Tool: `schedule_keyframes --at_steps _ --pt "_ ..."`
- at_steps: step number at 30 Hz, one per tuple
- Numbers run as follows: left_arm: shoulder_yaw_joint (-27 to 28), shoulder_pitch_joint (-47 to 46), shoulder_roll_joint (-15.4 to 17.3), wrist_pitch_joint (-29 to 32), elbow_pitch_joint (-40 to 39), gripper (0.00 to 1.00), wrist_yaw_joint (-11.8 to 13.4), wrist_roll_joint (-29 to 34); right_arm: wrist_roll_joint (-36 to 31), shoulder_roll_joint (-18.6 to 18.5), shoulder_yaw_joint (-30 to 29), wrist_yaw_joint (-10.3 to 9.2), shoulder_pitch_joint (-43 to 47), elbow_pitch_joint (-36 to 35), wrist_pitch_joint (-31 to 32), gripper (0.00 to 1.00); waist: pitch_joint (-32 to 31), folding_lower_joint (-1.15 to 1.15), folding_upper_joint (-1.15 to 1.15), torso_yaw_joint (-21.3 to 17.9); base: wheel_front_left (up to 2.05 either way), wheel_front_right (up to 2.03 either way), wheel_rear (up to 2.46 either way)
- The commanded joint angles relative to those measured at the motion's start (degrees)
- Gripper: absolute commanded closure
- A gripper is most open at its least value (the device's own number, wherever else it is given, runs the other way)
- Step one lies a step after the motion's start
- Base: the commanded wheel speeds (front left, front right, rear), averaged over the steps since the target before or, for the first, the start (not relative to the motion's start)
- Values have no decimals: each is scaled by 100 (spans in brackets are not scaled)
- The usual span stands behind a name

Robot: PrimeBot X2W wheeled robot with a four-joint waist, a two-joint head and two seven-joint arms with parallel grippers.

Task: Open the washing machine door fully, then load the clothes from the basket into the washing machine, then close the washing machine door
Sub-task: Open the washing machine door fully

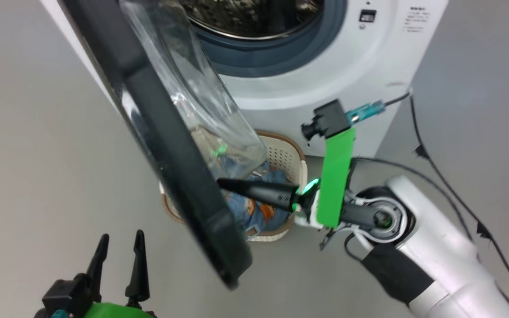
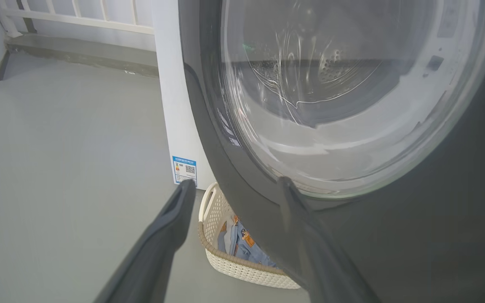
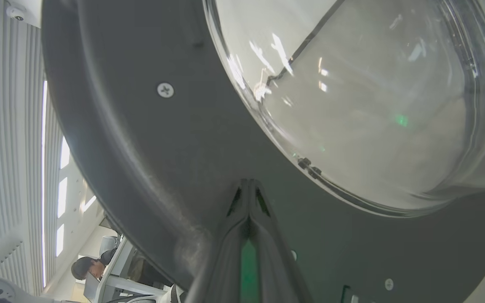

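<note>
**Door open, standing edge-on before the washer; right gripper at its inner face.**

Nearest, the left gripper (image 1: 121, 237) sat at lower left, fingers spread wide, empty, pointing up the head view. The washing machine door (image 1: 170, 145) stood edge-on, long axis running upper left to lower right, its glass bowl bulging toward the washing machine (image 1: 347, 57). The right gripper (image 1: 221, 182), fingers pressed together and holding nothing, pointed left, tip against the door's dark inner frame. Beyond, the basket (image 1: 287, 154) sat on the floor at the machine's foot, the clothes (image 1: 259, 212) heaped inside.
</note>
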Motion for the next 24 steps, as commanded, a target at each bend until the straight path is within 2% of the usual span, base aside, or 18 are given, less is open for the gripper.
schedule_keyframes --at_steps 1,12,24 --pt "138 -22 93 -37 -84 0 -13 -32 -51 249 134 18 153 -130 -29 100 -209 0 0 220 0 0 0" --pt "62 19 93 -37 -72 0 -13 -92 -75 596 422 18 262 197 -376 100 -401 0 0 496 0 0 0" --pt "91 42 93 -37 -92 0 1 -92 -78 670 565 18 258 354 -612 100 -498 0 0 459 0 0 0"
